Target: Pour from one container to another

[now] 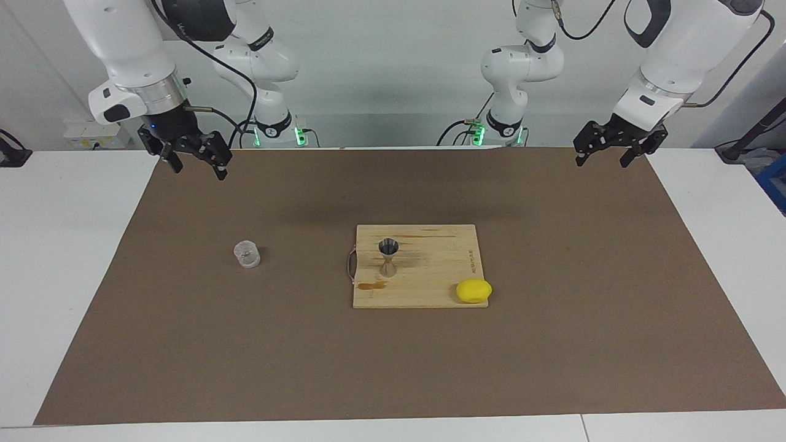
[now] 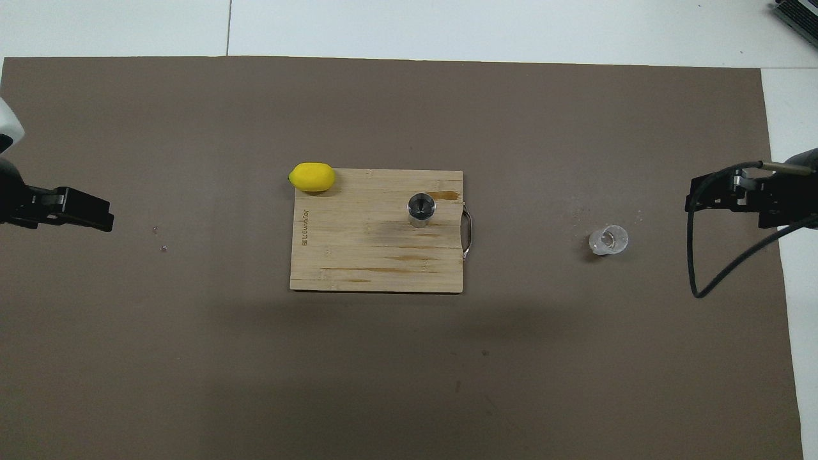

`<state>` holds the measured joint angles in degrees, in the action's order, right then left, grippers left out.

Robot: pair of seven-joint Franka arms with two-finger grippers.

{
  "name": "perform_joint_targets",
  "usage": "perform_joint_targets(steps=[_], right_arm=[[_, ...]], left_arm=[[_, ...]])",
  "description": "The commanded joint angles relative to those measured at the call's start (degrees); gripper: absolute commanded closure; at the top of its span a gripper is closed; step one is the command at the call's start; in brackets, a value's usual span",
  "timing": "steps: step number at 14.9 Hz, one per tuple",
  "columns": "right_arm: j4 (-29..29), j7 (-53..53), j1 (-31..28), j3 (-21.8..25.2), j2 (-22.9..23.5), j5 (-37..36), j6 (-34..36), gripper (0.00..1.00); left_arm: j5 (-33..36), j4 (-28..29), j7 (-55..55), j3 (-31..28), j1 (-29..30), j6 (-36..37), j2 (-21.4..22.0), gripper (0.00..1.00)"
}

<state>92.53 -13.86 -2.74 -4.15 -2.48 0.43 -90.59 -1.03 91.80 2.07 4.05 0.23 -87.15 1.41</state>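
**Item Count: Table Inspection**

One clear cup (image 1: 247,254) (image 2: 609,240) stands on the mat. One steel jigger (image 1: 388,258) (image 2: 422,210) stands upright on the board. One wooden cutting board (image 1: 430,270) (image 2: 358,255) is present, fitted with one metal handle (image 1: 351,267) (image 2: 468,234). One lemon (image 1: 473,290) (image 2: 312,177) lies at a board corner. One brown mat (image 1: 552,344) (image 2: 192,358) covers one white table (image 1: 61,245) (image 2: 447,25). Two robot arms are present, each with one gripper: the left gripper (image 1: 610,152) (image 2: 89,212) and the right gripper (image 1: 193,161) (image 2: 709,197), two in all. Each gripper shows two fingers, spread apart.
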Motion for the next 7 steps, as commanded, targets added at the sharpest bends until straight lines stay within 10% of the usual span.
perform_joint_targets(steps=[1,7], right_arm=[[-3.8,2.9,-0.6,-0.5,1.8,-1.2,3.6,0.00],[-3.4,6.4,-0.3,-0.8,1.9,-2.3,4.3,0.00]], left_arm=[[0.6,1.3,0.1,0.4,0.6,-0.5,1.4,0.00],[0.6,1.4,0.1,0.4,0.6,-0.5,1.4,0.00]])
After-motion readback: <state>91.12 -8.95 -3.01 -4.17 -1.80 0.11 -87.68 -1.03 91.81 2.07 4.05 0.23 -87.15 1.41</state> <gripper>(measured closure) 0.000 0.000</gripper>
